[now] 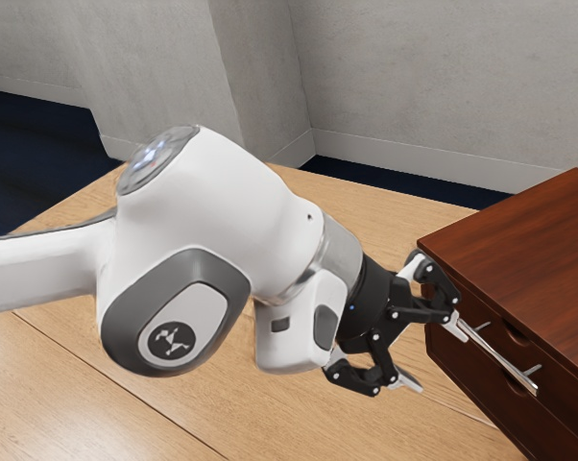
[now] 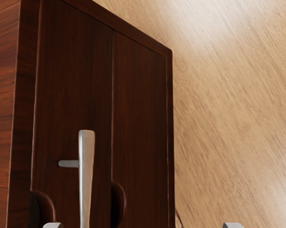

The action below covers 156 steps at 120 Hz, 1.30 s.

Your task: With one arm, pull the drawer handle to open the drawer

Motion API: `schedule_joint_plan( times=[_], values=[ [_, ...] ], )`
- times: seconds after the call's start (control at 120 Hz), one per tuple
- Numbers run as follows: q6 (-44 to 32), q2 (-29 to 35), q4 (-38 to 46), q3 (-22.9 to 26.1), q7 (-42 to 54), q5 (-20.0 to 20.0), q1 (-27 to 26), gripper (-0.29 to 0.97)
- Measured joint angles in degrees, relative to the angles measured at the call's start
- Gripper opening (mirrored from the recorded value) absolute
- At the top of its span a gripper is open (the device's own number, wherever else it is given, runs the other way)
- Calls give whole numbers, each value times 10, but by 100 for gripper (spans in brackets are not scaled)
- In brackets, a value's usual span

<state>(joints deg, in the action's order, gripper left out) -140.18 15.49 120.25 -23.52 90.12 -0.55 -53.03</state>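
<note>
A dark wooden cabinet (image 1: 534, 240) is standing at the tabletop's (image 1: 174, 413) far edge, with bare wood around it and nothing blocking the approach. The fingers (image 1: 375, 375) are spreading wide apart, straddling the near end of the silver handle (image 1: 495, 357) without clamping it. The drawer (image 1: 483, 322) is seemingly sitting flush and closed. The frame is cutting off the cabinet's lower part.

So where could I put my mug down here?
Bare table lies below the arm at the exterior view's lower left, and behind it toward the wall. The cabinet top is bare too. Crowded: the open fingers either side of the handle.
</note>
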Motion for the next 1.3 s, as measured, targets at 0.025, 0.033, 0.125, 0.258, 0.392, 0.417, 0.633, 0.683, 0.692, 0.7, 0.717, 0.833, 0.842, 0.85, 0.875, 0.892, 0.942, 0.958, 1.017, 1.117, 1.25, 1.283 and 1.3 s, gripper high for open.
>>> schedule_joint_plan(
  times=[0.025,0.033,0.125,0.258,0.392,0.417,0.633,0.683,0.692,0.7,0.717,0.833,0.842,0.85,0.875,0.892,0.942,0.958,1.017,1.117,1.25,1.283,1.3],
  values=[
    [-5,-3,0,0,-1,0,0,39],
    [-6,-4,0,0,-2,0,0,39],
    [-19,-10,0,0,-6,1,0,38],
    [-37,-19,1,1,-11,0,0,34],
    [-52,-28,2,1,-16,-1,-1,32],
    [-55,-29,2,1,-17,-3,-2,31],
    [-71,-60,-4,2,-26,-7,-12,30],
    [-73,-62,-5,2,-28,-8,-14,30],
    [-73,-62,-5,2,-28,-8,-15,30],
    [-73,-62,-6,2,-28,-8,-15,30],
    [-74,-62,-7,2,-29,-8,-15,30],
    [-76,-67,-18,2,-33,-9,-15,30],
    [-77,-68,-19,2,-33,-9,-15,30],
    [-77,-69,-20,2,-33,-9,-15,30],
    [-77,-72,-23,1,-34,-9,-15,30],
    [-77,-74,-25,1,-34,-9,-15,30],
    [-78,-81,-28,0,-35,-11,-15,30],
    [-78,-83,-29,-1,-36,-12,-15,30],
    [-79,-89,-30,-2,-37,-14,-14,29],
    [-79,-94,-35,-4,-39,-17,-10,29],
    [-79,-97,-37,-5,-41,-18,-8,28],
    [-80,-99,-37,-5,-42,-18,-8,28],
    [-80,-100,-37,-5,-42,-18,-8,28]
  ],
)
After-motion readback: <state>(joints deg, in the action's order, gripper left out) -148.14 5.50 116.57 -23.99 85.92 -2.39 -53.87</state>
